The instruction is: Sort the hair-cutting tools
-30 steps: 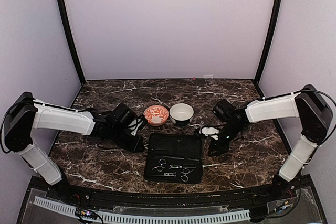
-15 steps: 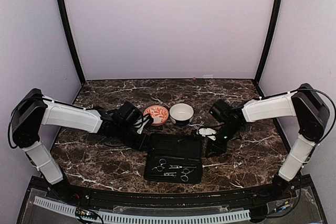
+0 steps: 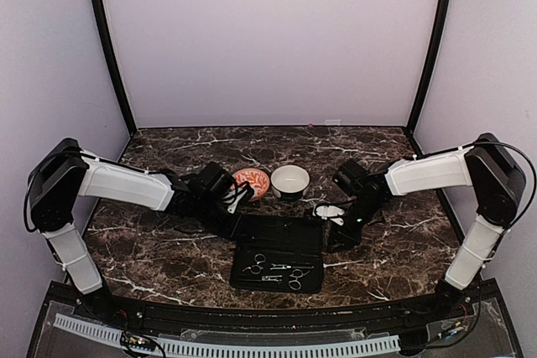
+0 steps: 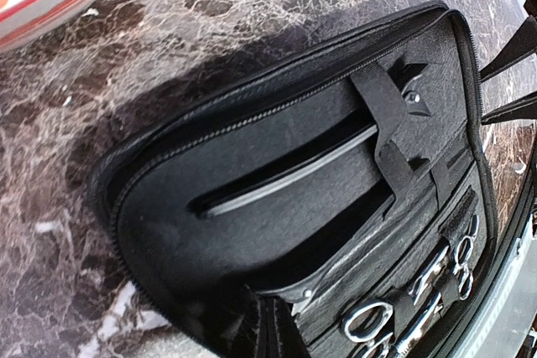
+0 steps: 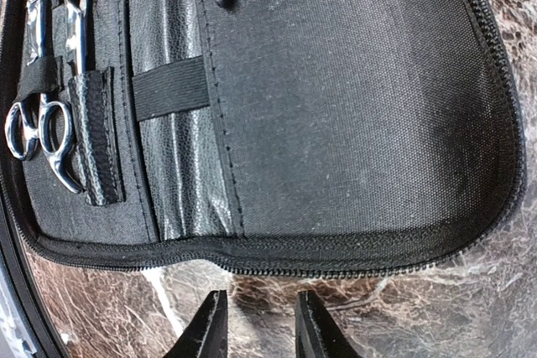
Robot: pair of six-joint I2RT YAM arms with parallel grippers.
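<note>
Progress looks nil: on your table the open case holds the scissors strapped inside, and neither bowl shows a tool. All the sorting is left. Your right claw hangs slightly apart beside the case's edge, gripping nothing; your left claw is pressed together at its opposite rim

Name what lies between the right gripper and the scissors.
Right wrist view: the black case, namely its zipped rim and a fabric panel with an elastic strap, separates the right gripper from the scissors.
</note>
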